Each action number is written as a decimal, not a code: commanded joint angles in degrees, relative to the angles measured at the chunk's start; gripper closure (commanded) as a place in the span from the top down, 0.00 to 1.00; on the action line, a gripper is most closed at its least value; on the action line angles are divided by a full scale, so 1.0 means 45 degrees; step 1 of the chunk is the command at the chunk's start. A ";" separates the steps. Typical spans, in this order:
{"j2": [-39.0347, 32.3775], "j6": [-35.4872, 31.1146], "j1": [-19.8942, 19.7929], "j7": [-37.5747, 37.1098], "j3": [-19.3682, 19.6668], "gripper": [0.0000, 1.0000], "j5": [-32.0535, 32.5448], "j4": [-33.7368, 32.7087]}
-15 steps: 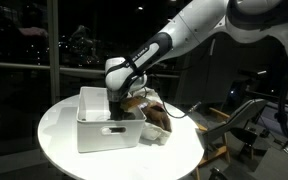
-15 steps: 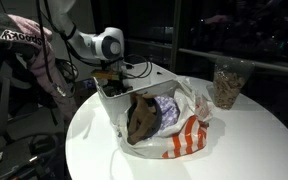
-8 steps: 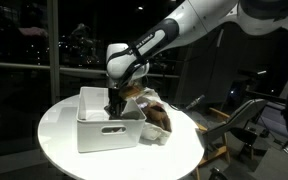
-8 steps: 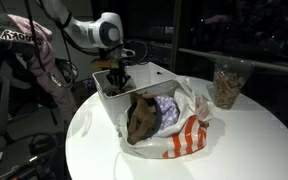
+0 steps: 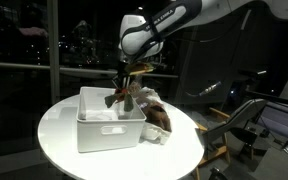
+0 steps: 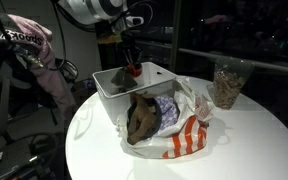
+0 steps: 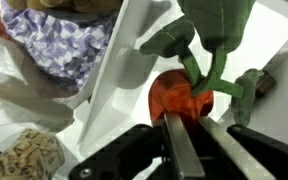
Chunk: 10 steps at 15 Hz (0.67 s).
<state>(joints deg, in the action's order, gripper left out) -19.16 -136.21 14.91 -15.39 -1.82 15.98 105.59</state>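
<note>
My gripper [image 7: 188,116] is shut on an orange toy vegetable [image 7: 176,95] with green leaves [image 7: 220,28]. In both exterior views the gripper [image 5: 126,88] [image 6: 131,60] hangs above the white bin [image 5: 108,132] [image 6: 112,92], with the toy [image 5: 121,98] [image 6: 134,70] dangling from it, clear of the bin's rim. The green leaves point away from the fingers in the wrist view. The white bin's floor lies below the toy there.
Beside the bin on the round white table [image 6: 244,140] lies an open orange-striped bag [image 6: 189,138] with a brown soft toy [image 6: 142,118] and a purple patterned cloth [image 6: 168,110]. A jar of brown bits [image 6: 226,84] stands farther back. Clothes [image 6: 29,45] hang beside the table.
The gripper closed on the orange toy down inside the bin, then rose with it to above the rim.
</note>
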 commanded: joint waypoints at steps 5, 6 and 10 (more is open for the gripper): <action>0.3129 -0.2740 -0.0375 -0.4571 0.1164 0.04 0.3060 0.2878; 0.3397 -0.3005 -0.0519 -0.5378 0.1273 0.05 0.3652 0.3182; 0.3555 -0.3233 -0.1345 -0.7999 0.1219 0.04 0.5624 0.3730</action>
<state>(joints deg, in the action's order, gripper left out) -4.78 -148.51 11.21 -44.80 4.21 36.67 119.34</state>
